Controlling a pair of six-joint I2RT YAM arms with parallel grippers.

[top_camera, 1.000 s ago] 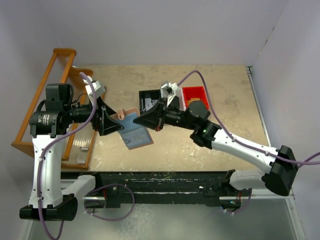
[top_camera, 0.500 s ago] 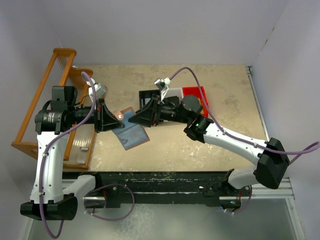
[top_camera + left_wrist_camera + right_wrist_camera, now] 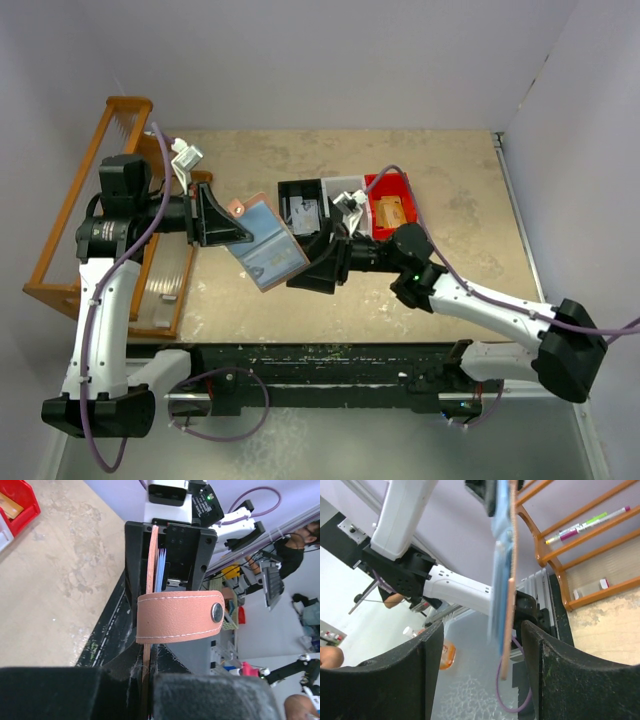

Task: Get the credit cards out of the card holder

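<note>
**A:** Which step is in hand?

**B:** By my reading, a mid-air setup above the counter point(image 3: 450, 160): one arm presents the card holder so the other can draw from it. The card holder point(image 3: 268, 246) hangs open just beyond the left claw point(image 3: 238, 228), blue lining facing up. That claw is clamped tight on the pink edge.

**A:** And the other one?

**B:** The right claw point(image 3: 305, 275) stands with its jaws spread wide and has nothing in them. In its own view the card holder's lower edge hangs ahead of it, in line with the gap, and seems clear of both fingers point(image 3: 400, 675).

**A:** So what does the next move call for?

**B:** I would say it must find a card's exposed edge, not the leather. Then pinch that alone and pull along the pocket while the left claw holds firm.

**A:** What can't you make out?

**B:** The cards themselves. Both wrist views see the card holder edge-on, and the right one is blurred. The thin blue sheets point(image 3: 161, 570) beside the leather may be lining or cards. An orange piece point(image 3: 393, 210) lies in the red bin point(image 3: 390, 179) beyond the right claw. It may be a card already out, but I cannot tell. The strap point(image 3: 175, 617) doesn't hide the fold.
</note>
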